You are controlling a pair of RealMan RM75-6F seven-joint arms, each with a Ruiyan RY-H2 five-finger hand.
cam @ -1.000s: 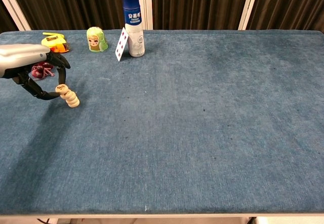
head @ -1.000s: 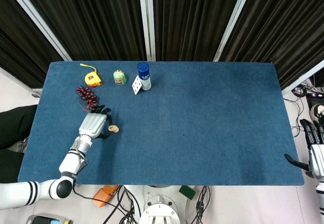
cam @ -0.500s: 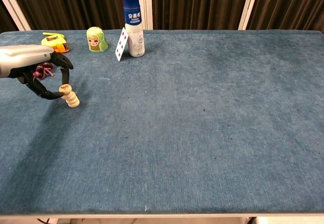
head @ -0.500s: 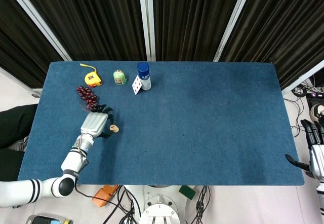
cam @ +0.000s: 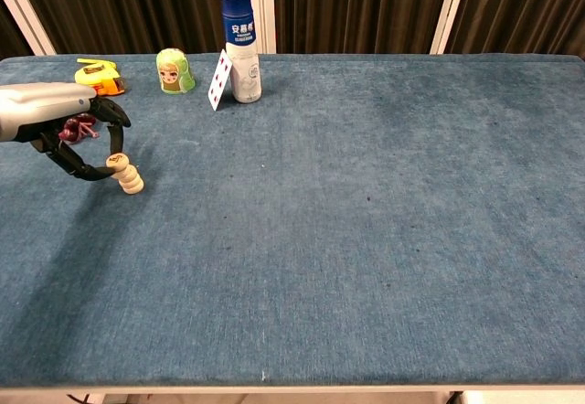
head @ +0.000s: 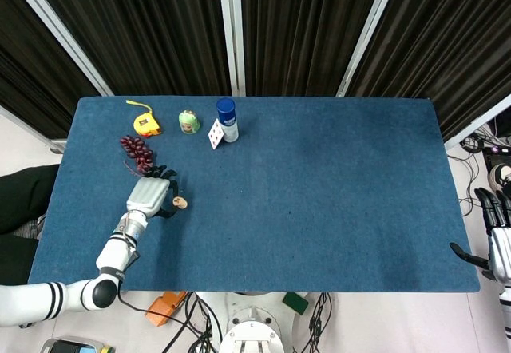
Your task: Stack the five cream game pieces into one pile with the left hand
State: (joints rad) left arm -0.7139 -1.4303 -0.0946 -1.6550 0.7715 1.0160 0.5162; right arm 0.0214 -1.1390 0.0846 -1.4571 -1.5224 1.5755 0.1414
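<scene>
Cream game pieces (cam: 128,175) stand as one short, slightly leaning pile on the blue worktop (cam: 366,221), in its left portion and well in from the near edge. We see the left hand (cam: 69,134) reaching in from the left, its dark fingers (cam: 91,168) curved around the top piece; whether they grip it or merely touch it we cannot tell from either view. In the head view the same pile (head: 180,203) sits just right of the left hand (head: 148,196). Behind the hand lies a cluster of dark red grapes (head: 136,152), close to the fingers. Along the far edge we find a yellow tape measure (cam: 101,75), a small green figurine (cam: 173,71), a playing card (cam: 218,79) leaning against a white bottle with a blue cap (cam: 239,43). To the right of the pile the worktop runs as bare blue cloth to its right edge. The right hand (head: 497,245) hangs beyond that right edge, off the worktop, fingers apart and holding nothing.
</scene>
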